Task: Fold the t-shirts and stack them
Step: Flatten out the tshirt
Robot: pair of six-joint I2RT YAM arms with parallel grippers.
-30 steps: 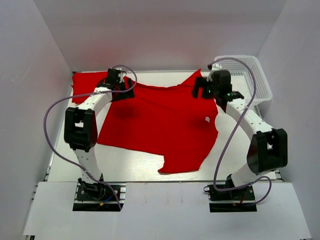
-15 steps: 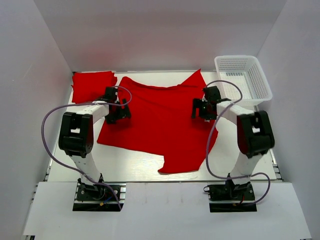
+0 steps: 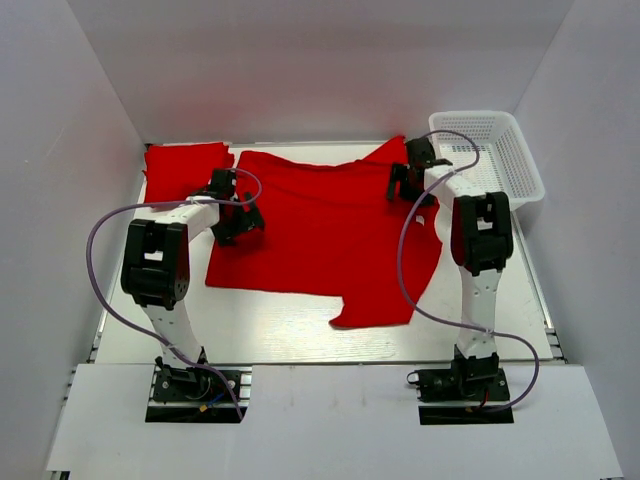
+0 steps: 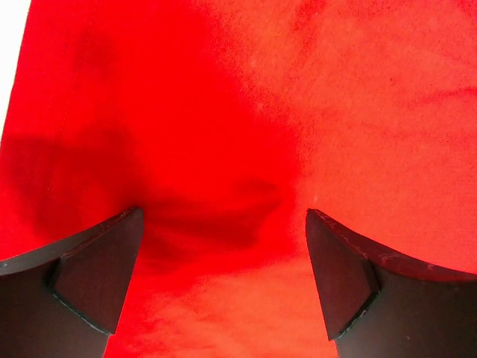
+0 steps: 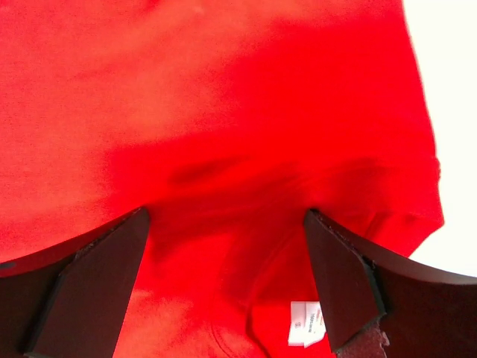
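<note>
Two hands, both spread wide and gripping nothing. My left hand [image 3: 238, 213] hangs low over the left side of the spread t-shirt [image 3: 320, 235]. My right hand [image 3: 408, 180] is above its far right edge, near the white tag [image 5: 305, 324]. That shirt lies flat on the table [image 3: 270, 325], and a folded t-shirt [image 3: 185, 160] sits at the far left corner.

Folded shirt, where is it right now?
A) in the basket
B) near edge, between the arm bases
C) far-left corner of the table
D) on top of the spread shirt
C: the folded shirt lies in the table's far-left corner, left of the spread shirt; the basket stands at the far right.
</note>
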